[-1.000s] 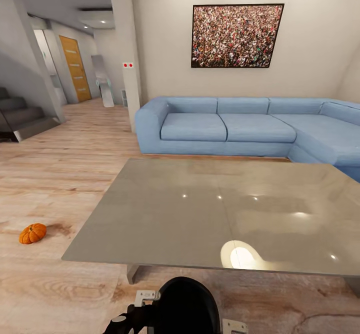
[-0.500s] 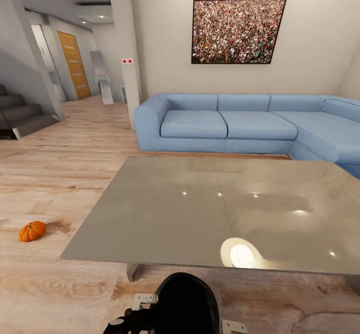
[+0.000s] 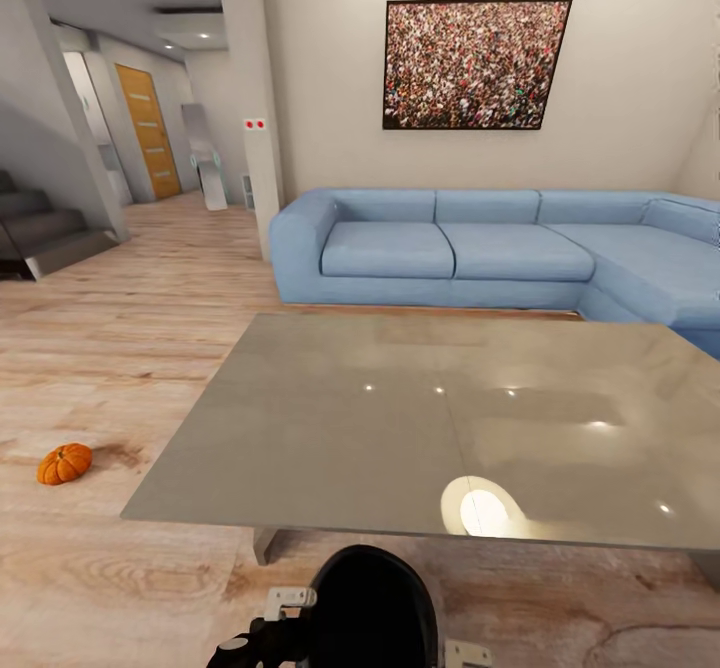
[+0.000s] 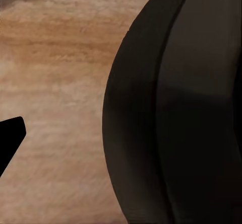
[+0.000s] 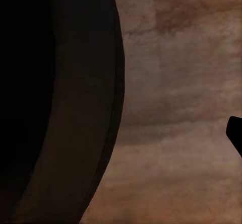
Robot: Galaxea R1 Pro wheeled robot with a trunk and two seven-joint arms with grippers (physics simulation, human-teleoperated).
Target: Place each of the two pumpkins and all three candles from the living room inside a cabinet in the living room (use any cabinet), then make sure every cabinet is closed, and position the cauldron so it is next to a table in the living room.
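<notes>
One orange pumpkin (image 3: pixel 64 464) lies on the wooden floor, to the left of the low table (image 3: pixel 300 448) with the glossy grey top. The table stands just ahead of me and its top is bare. The black cauldron between my grippers shows at the bottom of the head view, with parts of both arms folded beside it. Each wrist view looks past the cauldron's dark wall at the floor, with one dark fingertip (image 4: pixel 10 136) (image 5: pixel 235 133) at the picture's edge. The cabinet and the candles are out of view.
A blue corner sofa (image 3: pixel 480 253) stands behind the table under a framed picture (image 3: pixel 475 65). A white pillar (image 3: pixel 255 118) stands left of the sofa. Stairs (image 3: pixel 45 233) and a hallway with a wooden door (image 3: pixel 150 133) lie at the far left across open wooden floor.
The whole picture has shifted slightly, so the camera moved a little. Pumpkin, table and sofa have not moved.
</notes>
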